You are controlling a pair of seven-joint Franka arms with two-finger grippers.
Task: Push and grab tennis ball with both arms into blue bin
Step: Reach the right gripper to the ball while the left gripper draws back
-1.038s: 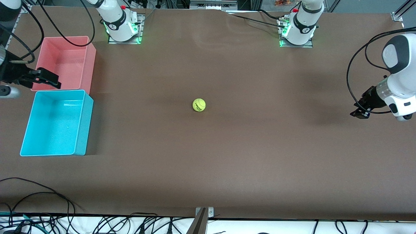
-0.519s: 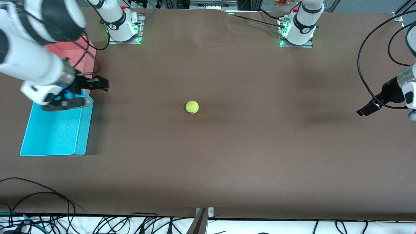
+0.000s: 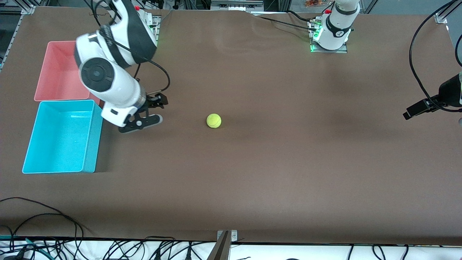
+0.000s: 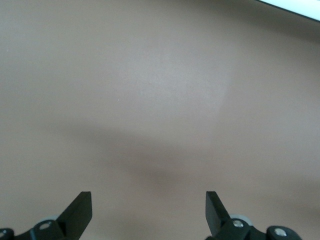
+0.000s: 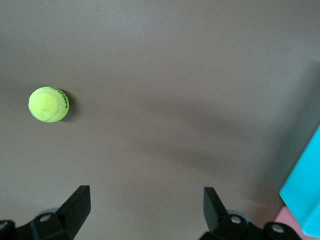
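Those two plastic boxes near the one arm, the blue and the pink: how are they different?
The blue bin is bright turquoise; the pink bin is salmon pink. The blue bin sits nearer the front camera, the pink bin closer to the right arm's base. The blue bin looks somewhat larger. Both are open rectangular bins, side by side and empty.

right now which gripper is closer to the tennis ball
Right. The right gripper is over the table between the blue bin and the tennis ball, jaws open. The left gripper hangs at the left arm's end of the table, much farther off.
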